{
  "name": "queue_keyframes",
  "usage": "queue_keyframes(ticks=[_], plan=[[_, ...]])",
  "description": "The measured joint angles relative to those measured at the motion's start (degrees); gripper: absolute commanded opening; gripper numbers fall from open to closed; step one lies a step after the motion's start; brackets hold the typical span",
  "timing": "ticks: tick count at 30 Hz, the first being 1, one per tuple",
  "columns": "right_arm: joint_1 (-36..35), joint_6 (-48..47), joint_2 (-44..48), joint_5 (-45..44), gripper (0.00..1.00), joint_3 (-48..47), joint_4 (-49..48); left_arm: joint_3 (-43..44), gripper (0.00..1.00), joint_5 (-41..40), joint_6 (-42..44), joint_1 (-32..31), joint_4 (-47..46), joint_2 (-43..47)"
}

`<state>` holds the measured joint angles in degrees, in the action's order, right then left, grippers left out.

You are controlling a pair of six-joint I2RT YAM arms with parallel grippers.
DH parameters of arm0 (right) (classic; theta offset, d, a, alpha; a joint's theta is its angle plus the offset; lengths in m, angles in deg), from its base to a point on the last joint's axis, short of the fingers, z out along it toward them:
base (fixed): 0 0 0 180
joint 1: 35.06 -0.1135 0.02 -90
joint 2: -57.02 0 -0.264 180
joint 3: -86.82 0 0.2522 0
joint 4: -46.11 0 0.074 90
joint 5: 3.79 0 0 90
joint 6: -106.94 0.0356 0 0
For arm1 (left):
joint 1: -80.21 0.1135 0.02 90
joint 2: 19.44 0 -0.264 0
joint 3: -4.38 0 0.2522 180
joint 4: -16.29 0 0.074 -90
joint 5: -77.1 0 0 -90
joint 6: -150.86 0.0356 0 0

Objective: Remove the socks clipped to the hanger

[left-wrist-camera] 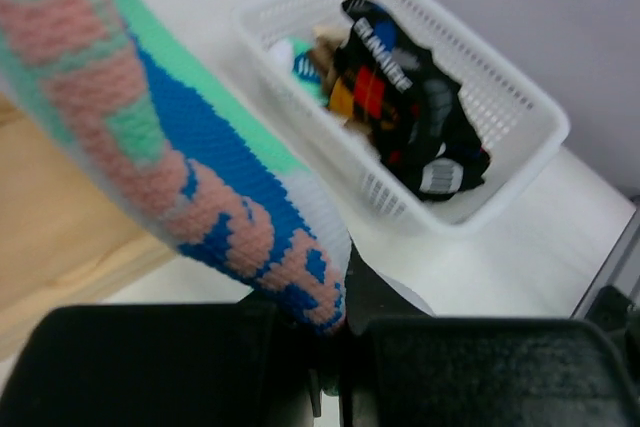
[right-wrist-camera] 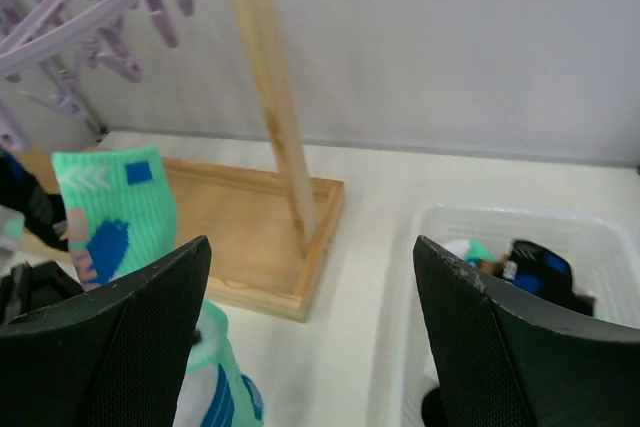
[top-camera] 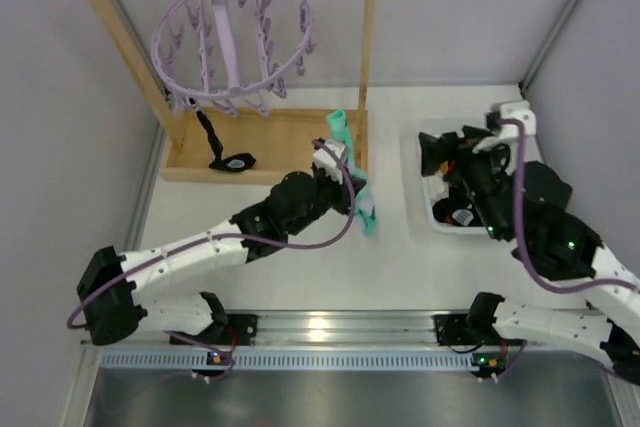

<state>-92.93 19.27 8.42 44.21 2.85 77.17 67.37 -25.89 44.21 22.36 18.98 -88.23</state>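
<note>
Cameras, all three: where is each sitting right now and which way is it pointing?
Top external: above and behind the bases, looking down on the hanger, wooden rack and basket; left arm and right arm both show.
Left wrist: behind the left gripper, facing the basket past the teal sock it is shut on; its fingers show at the bottom.
Right wrist: by the basket, facing the rack and hanger; the open right gripper frames the view.
Shared: both wrist views show the teal sock and the basket.
</note>
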Motion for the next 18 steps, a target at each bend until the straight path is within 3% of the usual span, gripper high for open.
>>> queue_keyframes(ticks=[8,18], plan=[[0.20,5.38,17.73,-12.50,0.80,3.41,13.40,29.97,0.00,6.78,4.68,0.00,1.25,-21.97],[0.24,8.39,23.85,-16.92,0.79,3.41,22.73,67.95,0.00,21.53,7.56,0.13,4.61,-56.85]])
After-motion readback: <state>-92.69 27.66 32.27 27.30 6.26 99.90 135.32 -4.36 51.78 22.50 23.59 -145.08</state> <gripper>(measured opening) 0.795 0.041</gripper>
